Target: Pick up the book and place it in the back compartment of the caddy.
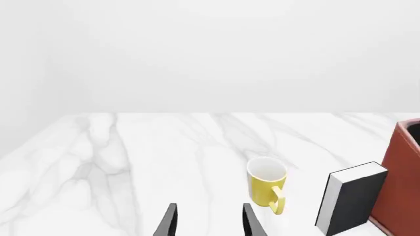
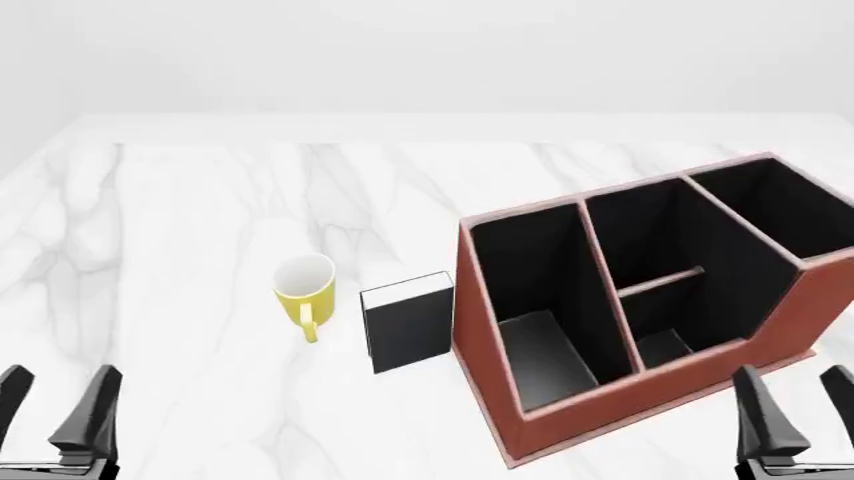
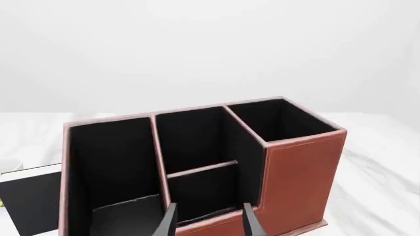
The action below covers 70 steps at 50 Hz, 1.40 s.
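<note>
We find the book [image 2: 408,323] standing upright on the table [image 2: 200,220], just beside the caddy [image 2: 534,420], near or touching its left wall; we cannot tell which. The white page edges face up and toward the left arm, so the broad black covers offer flat faces for a pinch.

The left tool [image 2: 56,410] hovers low at the near edge, jaws parted, holding nothing. The right tool [image 2: 798,415] likewise sits agape and empty, just in front of the caddy's low front side.

The back compartment [image 2: 674,245] lies behind the thin crossbar [image 2: 661,283], in the middle column between the long narrow cell [image 2: 527,290] and the tall-walled cell [image 2: 787,205].

The yellow mug [image 2: 304,285] stands just left of the book, handle toward us. We judge it the main obstruction: a left-arm approach must pass close by it, and the caddy wall blocks access from the right.
</note>
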Available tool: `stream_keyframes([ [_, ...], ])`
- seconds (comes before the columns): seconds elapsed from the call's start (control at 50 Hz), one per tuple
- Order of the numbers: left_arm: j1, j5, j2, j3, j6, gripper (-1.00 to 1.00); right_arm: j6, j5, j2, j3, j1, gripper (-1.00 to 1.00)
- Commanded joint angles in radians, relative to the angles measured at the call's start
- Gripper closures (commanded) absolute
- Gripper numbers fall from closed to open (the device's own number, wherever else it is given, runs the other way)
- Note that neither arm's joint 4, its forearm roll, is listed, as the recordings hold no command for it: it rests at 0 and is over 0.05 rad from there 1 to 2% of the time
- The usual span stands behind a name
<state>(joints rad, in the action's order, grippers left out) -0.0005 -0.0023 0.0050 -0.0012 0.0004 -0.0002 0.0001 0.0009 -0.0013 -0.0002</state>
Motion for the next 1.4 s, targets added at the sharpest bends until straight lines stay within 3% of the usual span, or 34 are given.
stream_keyframes([
  [0.02,-0.004,0.003,0.004,-0.005,-0.003,-1.0,-0.001,0.0,0.0,-0.003,0.003,-1.0],
  [0.08,-0.009,0.009,0.003,-0.009,-0.014,-1.0,0.0,-0.001,0.0,-0.003,0.003,-1.0],
  [0.14,-0.033,0.009,0.026,-0.013,-0.081,-1.0,-0.002,-0.001,0.0,-0.002,0.003,-1.0],
  [0.28,-0.124,0.001,0.1,-0.057,-0.117,-1.0,-0.003,-0.005,0.0,-0.002,0.008,-1.0],
  [0.38,-0.21,-0.008,0.227,-0.161,-0.069,-1.0,0.007,-0.01,0.0,-0.003,0.014,-1.0],
  [0.44,-0.28,-0.004,0.308,-0.233,0.019,-1.0,0.011,-0.011,0.0,-0.003,0.015,-1.0],
  [0.56,-0.354,0.057,0.449,-0.391,0.074,-1.0,0.013,-0.013,0.0,-0.002,0.019,-1.0],
  [0.62,-0.444,0.127,0.577,-0.517,0.148,-1.0,0.014,-0.012,0.0,-0.002,0.019,-1.0],
  [0.7,-0.46,0.158,0.609,-0.576,0.173,-1.0,0.015,-0.012,0.0,-0.002,0.018,-1.0],
  [0.74,-0.503,0.229,0.7,-0.693,0.214,-1.0,0.019,-0.011,0.0,-0.002,0.018,-1.0],
  [0.78,-0.525,0.257,0.736,-0.749,0.25,-1.0,0.019,-0.012,0.0,-0.002,0.019,-1.0],
  [0.9,-0.589,0.368,0.854,-0.932,0.269,-1.0,0.021,-0.011,0.0,-0.002,0.019,-1.0],
  [0.92,-0.584,0.377,0.877,-0.964,0.3,-1.0,0.022,-0.011,0.0,-0.001,0.019,-1.0],
  [0.98,-0.631,0.445,0.923,-1.048,0.284,-1.0,0.022,-0.01,0.0,-0.001,0.019,-1.0],
  [1.04,-0.662,0.502,0.969,-1.146,0.327,-1.0,0.024,-0.01,0.0,-0.001,0.02,-1.0],
  [1.12,-0.682,0.548,1.022,-1.207,0.363,-1.0,0.025,0.001,0.0,-0.012,0.021,-1.0],
  [1.18,-0.718,0.616,1.087,-1.256,0.35,-1.0,0.025,0.004,0.0,-0.015,0.021,-1.0],
  [1.26,-0.701,0.628,1.146,-1.29,0.373,-1.0,0.028,0.004,0.0,-0.016,0.022,-1.0],
  [1.38,-0.759,0.642,1.167,-1.248,0.363,-1.0,0.027,-0.008,0.0,-0.002,0.024,-1.0],
  [1.4,-0.761,0.646,1.192,-1.23,0.388,-1.0,0.028,-0.01,0.0,-0.001,0.024,-1.0],
])
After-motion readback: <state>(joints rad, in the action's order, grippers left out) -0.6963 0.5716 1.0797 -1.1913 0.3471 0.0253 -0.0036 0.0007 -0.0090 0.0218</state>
